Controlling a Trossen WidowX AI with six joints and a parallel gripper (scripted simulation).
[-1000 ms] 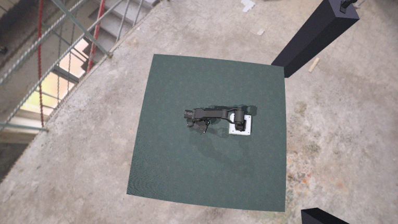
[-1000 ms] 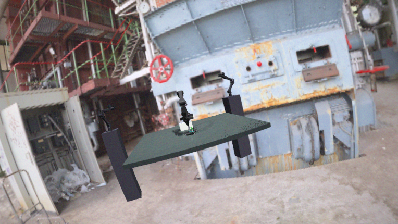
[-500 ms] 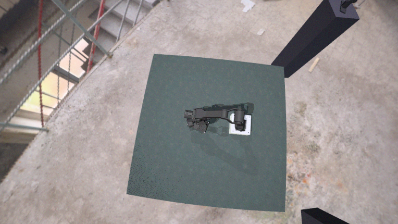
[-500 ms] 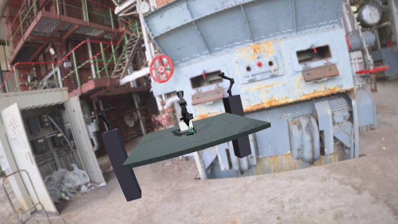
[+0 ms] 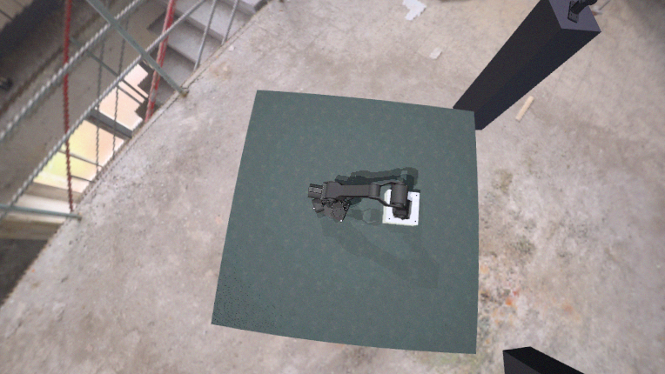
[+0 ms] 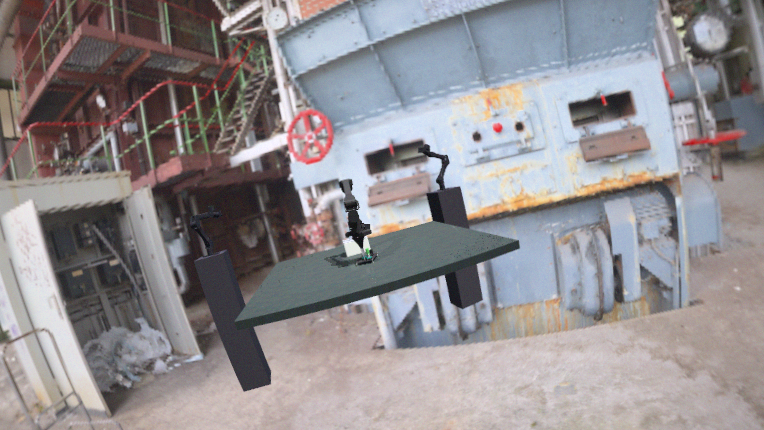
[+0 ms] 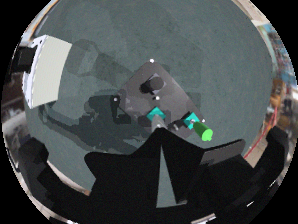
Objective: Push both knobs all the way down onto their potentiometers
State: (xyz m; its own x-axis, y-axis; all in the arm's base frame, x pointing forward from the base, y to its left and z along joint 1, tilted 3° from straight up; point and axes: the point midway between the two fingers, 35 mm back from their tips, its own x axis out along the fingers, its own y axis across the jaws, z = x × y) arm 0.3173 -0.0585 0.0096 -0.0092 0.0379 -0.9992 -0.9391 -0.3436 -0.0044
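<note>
The dark circuit board (image 7: 141, 90) (image 5: 341, 216) stands on the green table (image 5: 325, 302) (image 6: 427, 251) in front of the arm's base. In the wrist view two teal potentiometers show on its near edge: one (image 7: 154, 113) right at my fingertips, and one to the right (image 7: 190, 121) with a green knob (image 7: 205, 132) (image 6: 367, 251) sticking out from it. My gripper (image 7: 160, 131) (image 5: 320, 205) is shut with nothing between the fingers, and its tips are at the left potentiometer. I cannot see that potentiometer's knob. A black round part (image 7: 157, 84) sits farther back on the board.
The arm's white base plate (image 5: 413, 206) (image 7: 49, 70) lies on the table behind the board. Black posts carrying small jointed arms stand at the table's corners (image 5: 520, 60) (image 6: 229, 315) (image 6: 454, 213).
</note>
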